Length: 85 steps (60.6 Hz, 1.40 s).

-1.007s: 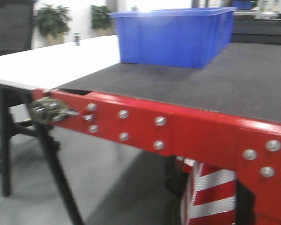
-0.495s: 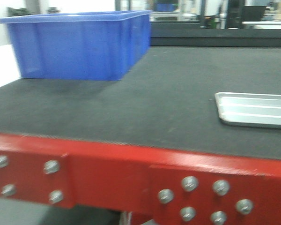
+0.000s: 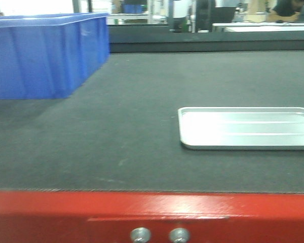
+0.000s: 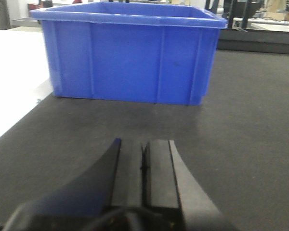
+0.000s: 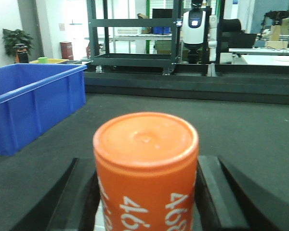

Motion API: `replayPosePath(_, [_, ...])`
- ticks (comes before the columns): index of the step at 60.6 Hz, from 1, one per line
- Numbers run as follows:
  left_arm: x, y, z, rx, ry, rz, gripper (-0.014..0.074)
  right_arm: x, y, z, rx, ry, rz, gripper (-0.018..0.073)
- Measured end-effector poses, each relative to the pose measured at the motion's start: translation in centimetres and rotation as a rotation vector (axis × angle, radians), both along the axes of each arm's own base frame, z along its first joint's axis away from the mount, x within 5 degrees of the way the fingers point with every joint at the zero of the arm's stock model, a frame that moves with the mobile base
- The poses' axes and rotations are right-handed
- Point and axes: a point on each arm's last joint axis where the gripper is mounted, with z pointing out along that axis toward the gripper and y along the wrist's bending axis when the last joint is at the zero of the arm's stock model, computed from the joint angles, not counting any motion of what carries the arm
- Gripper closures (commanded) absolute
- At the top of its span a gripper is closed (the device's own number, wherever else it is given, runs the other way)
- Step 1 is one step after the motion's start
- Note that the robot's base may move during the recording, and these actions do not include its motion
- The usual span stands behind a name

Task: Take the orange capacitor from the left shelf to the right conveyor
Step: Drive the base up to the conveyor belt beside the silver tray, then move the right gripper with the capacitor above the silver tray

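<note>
The orange capacitor (image 5: pixel 147 168), a cylinder with white digits, sits between the two black fingers of my right gripper (image 5: pixel 147 192), which is shut on it above the dark conveyor belt (image 5: pixel 241 130). My left gripper (image 4: pixel 143 159) is shut and empty, its pads together, held low over the belt (image 4: pixel 241 134) in front of the blue bin (image 4: pixel 130 53). Neither gripper shows in the front view. The left shelf is out of view.
The blue bin (image 3: pixel 38 53) stands at the belt's far left. A silver metal tray (image 3: pixel 245 126) lies on the belt (image 3: pixel 116 126) at right. The conveyor's red frame (image 3: pixel 152 215) runs along the near edge. Black racks (image 5: pixel 135 33) stand behind.
The front view has swung right along the conveyor: the white table and red frame corner have left the picture, the blue bin has slid left, and the silver tray has come into view.
</note>
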Motion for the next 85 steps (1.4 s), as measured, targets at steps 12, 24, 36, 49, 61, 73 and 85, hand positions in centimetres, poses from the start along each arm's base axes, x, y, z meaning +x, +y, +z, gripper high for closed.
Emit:
replayPosePath(12, [0.0,0.0,0.0,0.000,0.000,0.000,0.0723,0.0,0.0,0.0,0.000,0.000,0.000,0.0493])
replayPosePath(24, [0.0,0.0,0.0,0.000,0.000,0.000,0.0723,0.0,0.0,0.0,0.000,0.000,0.000,0.0493])
replayPosePath(36, [0.0,0.0,0.0,0.000,0.000,0.000,0.0723,0.0,0.0,0.0,0.000,0.000,0.000,0.0493])
replayPosePath(49, [0.0,0.0,0.0,0.000,0.000,0.000,0.0723,0.0,0.0,0.0,0.000,0.000,0.000,0.0493])
replayPosePath(61, [0.0,0.0,0.0,0.000,0.000,0.000,0.0723,0.0,0.0,0.0,0.000,0.000,0.000,0.0493])
replayPosePath(73, [0.0,0.0,0.0,0.000,0.000,0.000,0.0723,0.0,0.0,0.1,0.001,-0.006,0.001,0.0493])
replayPosePath(85, [0.0,0.0,0.0,0.000,0.000,0.000,0.0723,1.4,0.4,0.4,-0.009,0.028,0.005,0.0494])
